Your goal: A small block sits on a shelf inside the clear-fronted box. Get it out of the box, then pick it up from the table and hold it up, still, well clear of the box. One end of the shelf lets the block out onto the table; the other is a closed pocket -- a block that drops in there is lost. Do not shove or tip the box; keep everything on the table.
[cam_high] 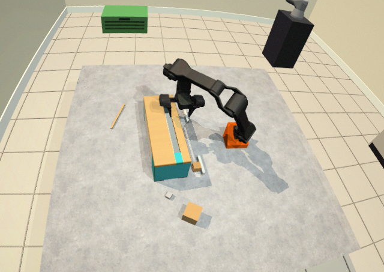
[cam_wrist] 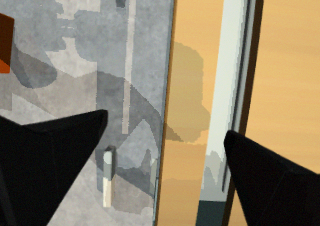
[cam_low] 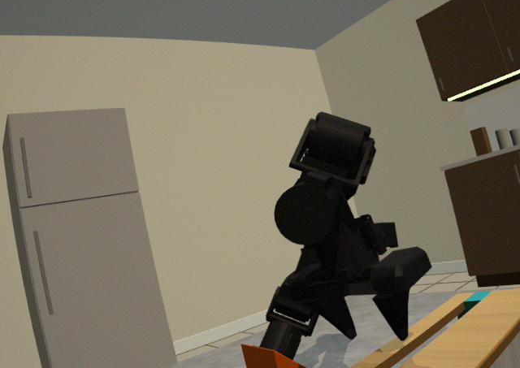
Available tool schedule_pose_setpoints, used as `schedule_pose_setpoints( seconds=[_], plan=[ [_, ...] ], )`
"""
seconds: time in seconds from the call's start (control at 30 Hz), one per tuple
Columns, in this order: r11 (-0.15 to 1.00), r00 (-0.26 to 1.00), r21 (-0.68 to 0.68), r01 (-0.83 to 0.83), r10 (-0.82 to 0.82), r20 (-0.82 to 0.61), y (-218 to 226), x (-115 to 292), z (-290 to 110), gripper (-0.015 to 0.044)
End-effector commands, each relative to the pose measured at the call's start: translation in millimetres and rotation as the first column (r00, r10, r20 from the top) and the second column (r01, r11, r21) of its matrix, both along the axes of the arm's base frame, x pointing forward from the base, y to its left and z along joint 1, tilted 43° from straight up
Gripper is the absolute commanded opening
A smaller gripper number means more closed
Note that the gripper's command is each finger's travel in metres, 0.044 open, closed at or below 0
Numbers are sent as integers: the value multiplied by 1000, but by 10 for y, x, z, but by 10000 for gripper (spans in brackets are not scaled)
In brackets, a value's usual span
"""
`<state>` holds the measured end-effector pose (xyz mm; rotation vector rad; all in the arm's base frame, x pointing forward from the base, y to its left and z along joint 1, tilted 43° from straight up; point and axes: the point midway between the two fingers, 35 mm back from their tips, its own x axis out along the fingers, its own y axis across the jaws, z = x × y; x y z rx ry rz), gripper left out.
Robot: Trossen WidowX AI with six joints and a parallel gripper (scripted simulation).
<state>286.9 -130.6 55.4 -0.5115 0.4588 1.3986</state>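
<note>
Tan small block (cam_high: 196, 166) sits on the grey table (cam_high: 279, 200) just beside the teal near end of the long wooden-topped box (cam_high: 164, 132), next to a short white bar (cam_high: 202, 164), so it looks already out of the box. Black end effector (cam_high: 179, 108) hangs at the box's far end, fingers spread wide and holding nothing, straddling the box's front edge. Block lies well apart from it, down along the box's long axis toward the teal end, so I judge the coming move runs along that line.
</note>
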Motion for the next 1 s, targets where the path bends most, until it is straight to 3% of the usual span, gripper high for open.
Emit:
schedule_pose_setpoints(
  seconds=[0.0, 0.07, 0.23, 0.47, 0.97],
  plan=[
    [996, 997, -51, 72, -74, -33, -62, 52, 74, 321],
    [982, 970, -52, 182, -188, -155, -26, 53, 148, 285],
    [892, 786, -98, 441, -437, -438, 87, 45, 326, 285],
    [653, 304, -262, 711, -621, -722, 260, 11, 563, 285],
    [328, -314, -515, 792, -505, -804, 504, -74, 836, 285]
  ],
)
